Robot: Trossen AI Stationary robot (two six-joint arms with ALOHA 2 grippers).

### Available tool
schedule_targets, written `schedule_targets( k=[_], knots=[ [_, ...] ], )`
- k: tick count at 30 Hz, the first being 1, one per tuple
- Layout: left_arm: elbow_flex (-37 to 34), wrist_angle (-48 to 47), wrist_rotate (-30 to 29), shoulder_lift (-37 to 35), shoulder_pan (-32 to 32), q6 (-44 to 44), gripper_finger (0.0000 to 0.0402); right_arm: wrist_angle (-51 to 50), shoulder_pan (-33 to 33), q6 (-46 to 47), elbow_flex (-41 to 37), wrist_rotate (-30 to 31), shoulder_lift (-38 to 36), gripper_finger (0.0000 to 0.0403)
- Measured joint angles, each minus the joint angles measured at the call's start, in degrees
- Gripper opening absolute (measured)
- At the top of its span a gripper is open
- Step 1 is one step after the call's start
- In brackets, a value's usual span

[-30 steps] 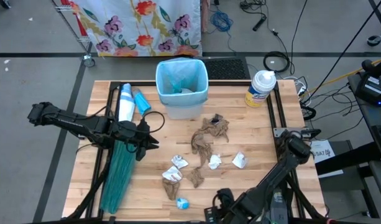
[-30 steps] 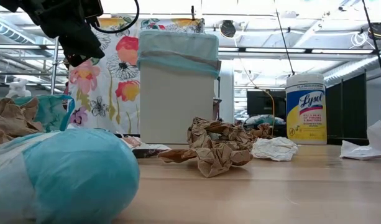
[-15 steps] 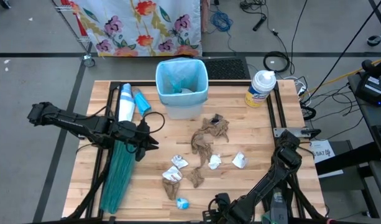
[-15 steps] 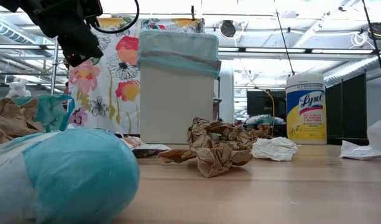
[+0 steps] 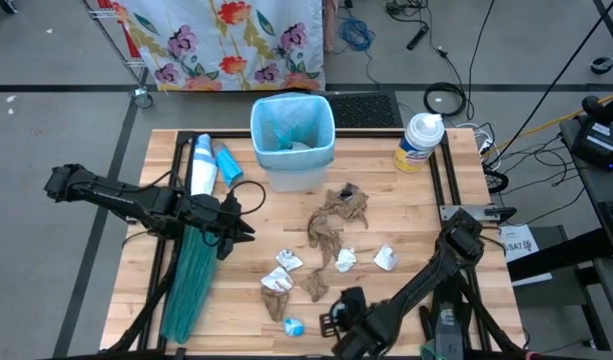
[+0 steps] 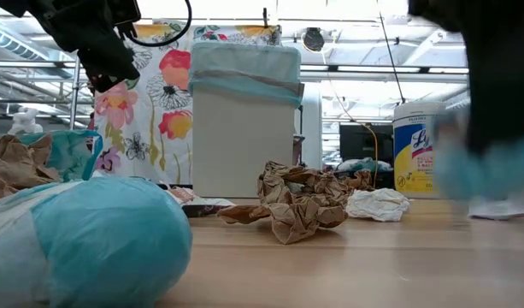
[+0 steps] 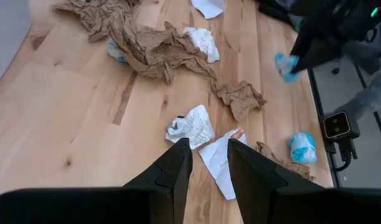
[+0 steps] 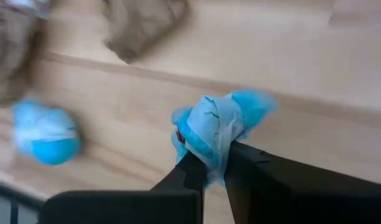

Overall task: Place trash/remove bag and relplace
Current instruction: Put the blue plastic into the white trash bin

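A white bin (image 5: 292, 140) lined with the pale-blue bag stands at the table's far middle. Trash lies in front of it: brown paper (image 5: 336, 215), white wads (image 5: 344, 260) and a blue wrapper (image 5: 293, 326). A teal-green bag (image 5: 191, 285) lies along the left side. My right gripper (image 5: 328, 320), near the front edge, is shut on another blue wrapper (image 8: 218, 127). My left gripper (image 7: 206, 155) hovers at the left above the white scraps (image 7: 193, 127), its fingers a little apart with nothing between them. My right gripper pinches the crumpled blue wrapper by its lower part (image 8: 210, 163) between its two fingers, coming at it from above on a slant. Most of the wrapper bulges out past the fingertips. It is lifted clear of the table.
A wipes canister (image 5: 419, 142) stands at the far right. A white spray bottle (image 5: 202, 165) and a blue object (image 5: 229, 165) lie at the far left. Black rails (image 5: 438, 180) run along both sides. A floral cloth (image 5: 226, 40) hangs behind the table.
My right arm has moved lower by the near edge and shut on the blue wrapper, and has come blurred into the low view at the right. The rest of the trash lies as before.
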Motion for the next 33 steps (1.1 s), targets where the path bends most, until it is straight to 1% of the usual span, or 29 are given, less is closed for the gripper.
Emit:
schedule_targets(
  k=[4, 8, 13, 16, 19, 21, 24, 29, 31, 33],
  knots=[
    [0.00, 0.02, -0.03, -0.01, 0.29, 0.09, 0.0109, -4.22, -2.70, -6.60, 0.00, 0.02, -4.55, 0.0011],
    [0.00, 0.03, -0.02, 0.01, 1.26, -0.17, 0.0109, -7.98, -5.66, -13.72, 0.04, 1.61, -10.39, 0.0011],
    [0.00, 0.02, -0.03, 0.01, 3.37, 0.16, 0.0109, -11.76, -10.02, -21.32, 0.04, 8.62, -17.60, 0.0009],
    [0.00, 0.04, -0.03, 0.00, 4.58, 0.18, 0.0109, -11.49, -13.12, -29.35, 0.07, 13.59, -21.76, 0.0009],
    [0.00, 0.11, -0.03, 0.01, 5.89, 0.20, 0.0109, -10.10, -16.72, -38.15, 0.04, 16.94, -25.82, 0.0009],
    [0.00, 0.63, -0.03, 0.01, 6.80, 0.14, 0.0109, -8.28, -19.70, -45.15, 0.07, 18.30, -28.30, 0.0009],
    [0.00, 2.25, -0.03, 0.00, 8.01, -0.29, 0.0109, -3.43, -25.15, -57.91, 0.07, 18.47, -31.01, 0.0009],
    [0.00, 4.00, -0.03, -0.01, 8.87, -0.32, 0.0109, 10.33, -35.19, -79.66, 0.11, 17.95, -33.90, 0.0013],
    [0.00, 4.51, -0.03, -0.01, 8.87, -0.32, 0.0109, 15.91, -39.43, -87.39, 0.11, 16.68, -33.88, 0.0013],
    [0.00, 4.49, -0.03, -0.01, 8.85, -0.34, 0.0109, 21.28, -43.71, -93.83, 0.11, 13.47, -33.38, 0.0014]
  ],
)
